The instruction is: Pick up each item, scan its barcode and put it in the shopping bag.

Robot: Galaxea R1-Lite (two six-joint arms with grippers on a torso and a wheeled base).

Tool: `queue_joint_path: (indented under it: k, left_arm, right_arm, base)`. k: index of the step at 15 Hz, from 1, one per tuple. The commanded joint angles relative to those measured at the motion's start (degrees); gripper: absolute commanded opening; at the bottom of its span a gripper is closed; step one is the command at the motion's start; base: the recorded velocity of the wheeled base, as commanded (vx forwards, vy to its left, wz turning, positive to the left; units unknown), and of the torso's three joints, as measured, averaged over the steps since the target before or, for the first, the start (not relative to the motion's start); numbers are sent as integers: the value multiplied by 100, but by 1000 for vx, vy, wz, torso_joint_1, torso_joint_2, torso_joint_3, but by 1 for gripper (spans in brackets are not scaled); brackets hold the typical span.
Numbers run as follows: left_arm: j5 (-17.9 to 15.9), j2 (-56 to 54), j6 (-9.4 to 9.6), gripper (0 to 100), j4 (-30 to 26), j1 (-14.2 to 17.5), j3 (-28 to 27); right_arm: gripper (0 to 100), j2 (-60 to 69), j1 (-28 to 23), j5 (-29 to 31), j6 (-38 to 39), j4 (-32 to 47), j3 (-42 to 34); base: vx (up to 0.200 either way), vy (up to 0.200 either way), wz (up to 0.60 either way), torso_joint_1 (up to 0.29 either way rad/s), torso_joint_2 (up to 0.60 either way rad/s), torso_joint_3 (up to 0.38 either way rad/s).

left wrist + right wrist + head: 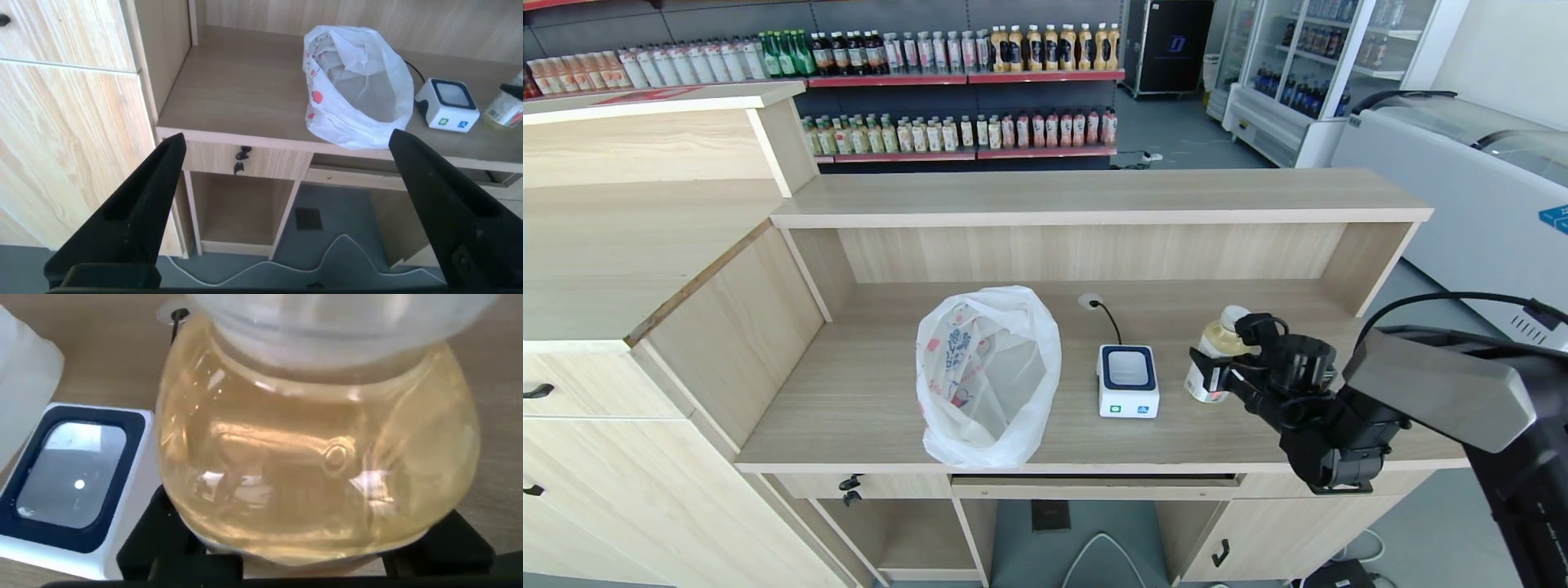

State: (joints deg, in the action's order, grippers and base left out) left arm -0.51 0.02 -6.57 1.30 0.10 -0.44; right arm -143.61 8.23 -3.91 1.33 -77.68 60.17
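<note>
A bottle [1215,347] of pale yellow drink with a white cap stands upright at the right of the wooden counter [849,392]. My right gripper [1211,374] is shut on the bottle; the bottle [319,457] sits between the dark fingers [151,549]. Just left of it lies the white scanner [1128,380] with a dark-framed window, on a black cable. The white plastic shopping bag [988,376] lies mouth open at the counter's middle. My left gripper [286,212] hangs open in front of the counter's left end, with the bag [355,82] beyond it.
A raised wooden ledge [1094,196] runs along the counter's back, with side walls at both ends. A taller cabinet [621,245] stands to the left. Drawers and an open recess [245,204] lie under the counter. Shelves of bottles [931,57] stand far behind.
</note>
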Motion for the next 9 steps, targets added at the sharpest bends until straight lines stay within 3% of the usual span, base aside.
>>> queue_joint_path:
  k: [1, 4, 6, 9]
  left_arm:
    - [7, -2, -2, 100, 1, -1, 0]
    - [-2, -2, -2, 100, 1, -1, 0]
    - [-2, -2, -2, 100, 1, -1, 0]
    - [-2, -2, -2, 100, 1, -1, 0]
  right_arm:
    - [0, 1590, -41, -110, 904, 921, -410]
    - [0, 3348, -234, -936, 1607, 2301, -542]
    - [0, 4394, -243, -1929, 2328, 3022, -568]
    - [0, 5422, -296, -3502, 2785, 3083, -1104]
  base:
    - [0, 0, 0, 0, 0, 0]
    - [0, 0, 0, 0, 0, 0]
    - [0, 0, 0, 0, 0, 0]
    - [0, 0, 0, 0, 0, 0]
